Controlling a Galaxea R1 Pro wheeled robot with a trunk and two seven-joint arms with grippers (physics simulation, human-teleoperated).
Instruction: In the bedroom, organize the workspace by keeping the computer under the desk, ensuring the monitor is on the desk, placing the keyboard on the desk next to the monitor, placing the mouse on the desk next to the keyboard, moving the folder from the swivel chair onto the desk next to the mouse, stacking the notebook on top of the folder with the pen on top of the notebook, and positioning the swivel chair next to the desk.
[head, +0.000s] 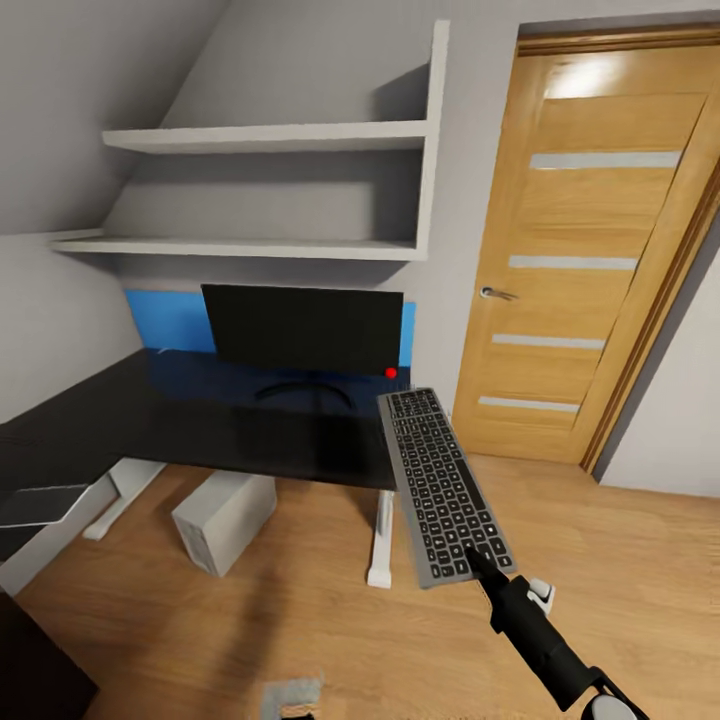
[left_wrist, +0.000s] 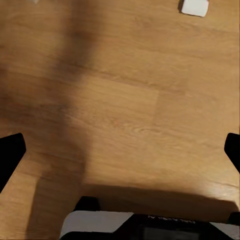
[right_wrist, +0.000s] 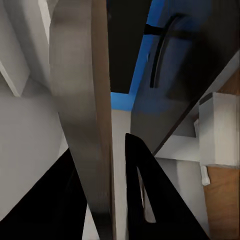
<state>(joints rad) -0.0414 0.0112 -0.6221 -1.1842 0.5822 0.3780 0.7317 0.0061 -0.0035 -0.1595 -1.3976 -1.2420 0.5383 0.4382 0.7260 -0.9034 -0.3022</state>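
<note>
Right end effector (head: 478, 562): black fingers pinching the near short edge of the slim dark grey keyboard with black keys (head: 442, 484), which is held in the air at about 4 o'clock from the wide black flat monitor (head: 303, 328), its far end just over the corner of the black tabletop (head: 190, 420). In the right wrist view the same keyboard (right_wrist: 85, 110) shows edge-on between the two fingers (right_wrist: 150, 200). Left end effector (left_wrist: 120, 150): fingers spread, nothing between them, pointing down at the light wood floor (left_wrist: 130, 85).

Progress, judged from the present layout: the monitor stands on the tabletop before the bright blue back panel (head: 165, 320), and the small white box-shaped computer (head: 222, 520) sits on the floor under the tabletop; both conditions appear met. The keyboard is in transit and not yet set down. Mouse, folder, notebook, pen and swivel chair remain to be dealt with.
</note>
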